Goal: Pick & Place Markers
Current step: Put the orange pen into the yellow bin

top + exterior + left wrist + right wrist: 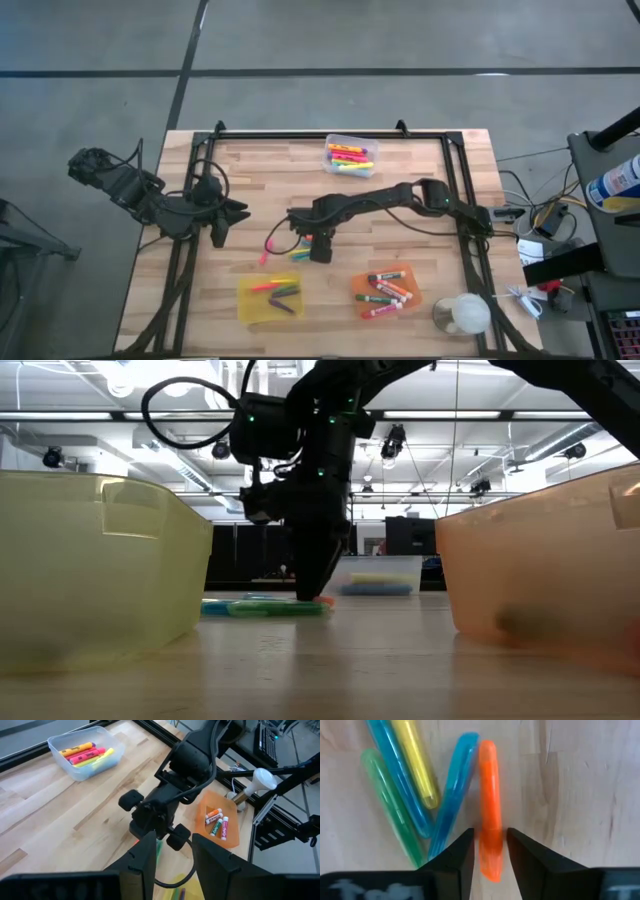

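Several loose markers lie flat on the wood table's middle (283, 246). In the right wrist view these are an orange one (489, 790), two blue ones (454, 785), a yellow one (415, 760) and a green one (387, 805). My right gripper (490, 845) points down over them, also in the high view (318, 250), with its fingertips at the table top in the low view (312, 592). It is open, one finger on each side of the orange marker's near end, with a thin gap showing on each side. My left gripper (240, 212) waits open and empty at the table's left.
A clear bin (350, 155) with neon markers stands at the far middle. A yellow bin (272, 297) with slim markers and an orange bin (387, 290) with white-barrelled markers stand near the front edge. A white round object (465, 313) sits at the front right. A pink marker (266, 250) lies left of the pile.
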